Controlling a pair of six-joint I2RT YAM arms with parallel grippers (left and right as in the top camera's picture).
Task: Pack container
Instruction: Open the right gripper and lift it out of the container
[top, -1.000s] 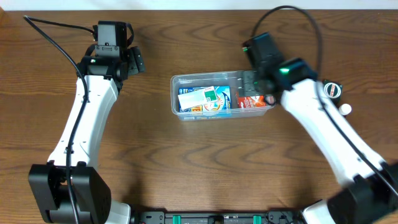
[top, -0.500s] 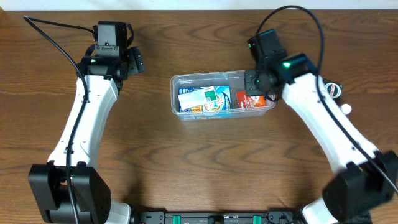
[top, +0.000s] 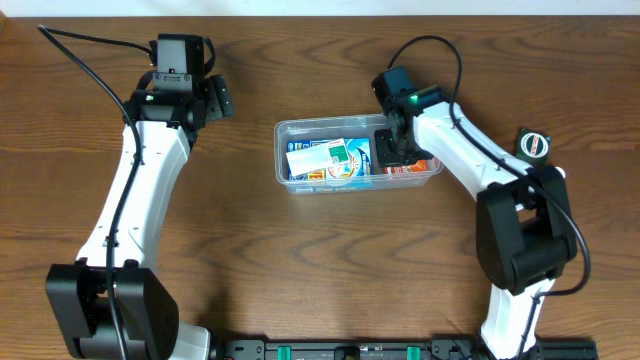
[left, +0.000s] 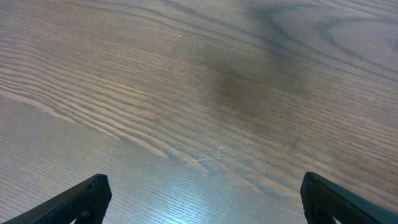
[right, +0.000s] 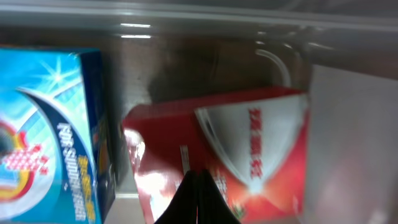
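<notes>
The container, a clear shallow tub, sits mid-table and holds a blue box on its left and a red box on its right. My right gripper hangs inside the tub's right half, above the red box. In the right wrist view it is shut, fingertips pressed together with nothing between them, just above the red box; the blue box lies to the left and the tub's wall beyond. My left gripper is far left, open over bare wood.
A small round black object lies on the table right of the container. Black cables loop above both arms near the table's far edge. The right arm's elbow stands at the right, close to the round object.
My right gripper has shut empty and shifted left and slightly down over the container, above the red box. The right arm has folded in closer. The left arm has not moved.
</notes>
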